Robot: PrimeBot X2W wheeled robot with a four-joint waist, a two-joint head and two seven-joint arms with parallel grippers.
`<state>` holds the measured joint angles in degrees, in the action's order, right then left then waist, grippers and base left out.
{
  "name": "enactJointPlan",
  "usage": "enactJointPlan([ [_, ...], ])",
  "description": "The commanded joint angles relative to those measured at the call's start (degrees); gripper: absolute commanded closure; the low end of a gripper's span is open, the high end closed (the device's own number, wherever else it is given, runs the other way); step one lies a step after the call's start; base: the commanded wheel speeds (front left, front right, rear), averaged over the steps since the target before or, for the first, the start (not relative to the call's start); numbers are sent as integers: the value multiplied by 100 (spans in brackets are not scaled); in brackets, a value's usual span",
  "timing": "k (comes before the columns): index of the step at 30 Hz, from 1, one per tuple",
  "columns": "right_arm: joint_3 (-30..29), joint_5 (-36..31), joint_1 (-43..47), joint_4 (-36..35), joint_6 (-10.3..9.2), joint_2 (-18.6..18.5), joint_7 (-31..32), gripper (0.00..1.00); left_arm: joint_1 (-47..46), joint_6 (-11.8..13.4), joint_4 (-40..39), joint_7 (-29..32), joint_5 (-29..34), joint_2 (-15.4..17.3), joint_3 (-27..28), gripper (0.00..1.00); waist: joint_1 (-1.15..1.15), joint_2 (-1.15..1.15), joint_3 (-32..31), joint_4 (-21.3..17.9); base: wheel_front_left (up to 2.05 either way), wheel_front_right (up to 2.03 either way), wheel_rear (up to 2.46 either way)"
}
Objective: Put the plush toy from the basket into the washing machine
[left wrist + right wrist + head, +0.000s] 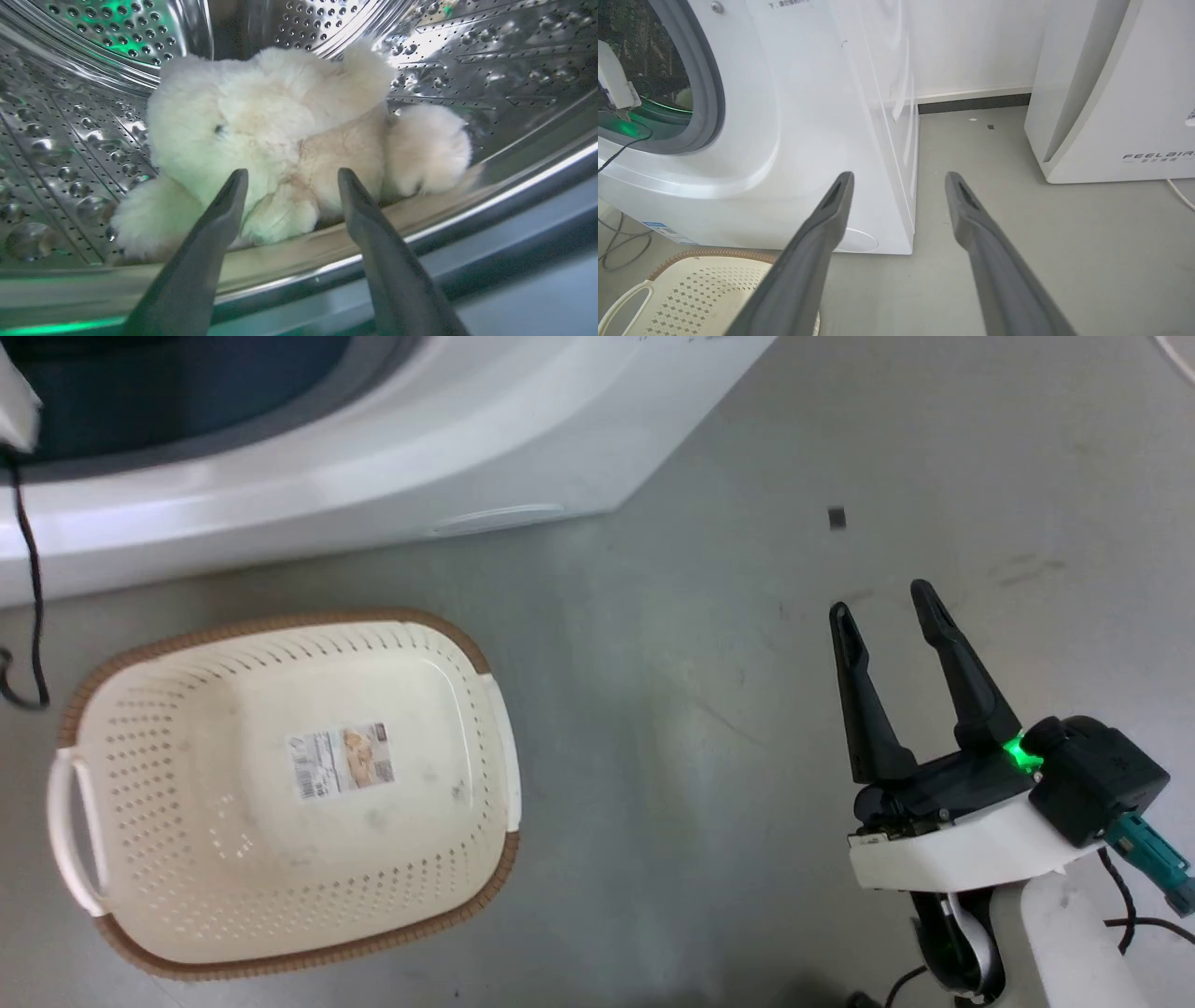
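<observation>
Left wrist view: our left gripper (292,173) faces the plush toy (280,135) inside the washing machine (808,116).
The toy lies on the steel drum (70,154) wall just behind the door rim; the gripper's jaws stand spread with nothing between them, tips close to the fur. Our right gripper (881,599) hangs spread above the floor (653,728), well apart from the basket (280,905), which stands in front of the machine.
</observation>
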<state>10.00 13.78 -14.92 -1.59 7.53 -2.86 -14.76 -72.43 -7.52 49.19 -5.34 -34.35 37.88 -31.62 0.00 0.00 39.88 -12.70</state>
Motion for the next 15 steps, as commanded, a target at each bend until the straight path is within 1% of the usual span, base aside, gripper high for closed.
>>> enactJointPlan([
  [1, -13, -61, -47, 18, -4, -1, -24, 0, 112, 4, 41, -63, -37, -15, -28, 0, 0, 0, -243, 91, 0, 0, 0],
  [5, -73, -153, 9, 101, -4, -1, -24, 0, 469, 4, 181, -511, -249, -214, -188, 0, 0, 0, -705, 225, 0, 0, 0],
  [8, -141, -228, 88, 162, -4, -1, -24, 0, 783, 4, 230, -826, -343, -396, -182, 0, 0, 0, -1103, 346, 0, 0, 0],
  [10, -193, -271, 151, 192, -4, -1, -24, 0, 1017, 23, 139, -932, -358, -512, -98, 0, 0, 0, -1352, 425, 0, 0, 0],
  [12, -258, -317, 229, 222, -4, -1, -24, 0, 1285, 110, -200, -958, -335, -626, 131, 0, 0, 0, -1614, 518, 0, 0, 0],
  [15, -334, -373, 365, 255, -4, -1, -24, 0, 1976, 323, -1136, -962, -120, -771, 681, 0, 0, 0, -1961, 642, 0, 0, 0],
])
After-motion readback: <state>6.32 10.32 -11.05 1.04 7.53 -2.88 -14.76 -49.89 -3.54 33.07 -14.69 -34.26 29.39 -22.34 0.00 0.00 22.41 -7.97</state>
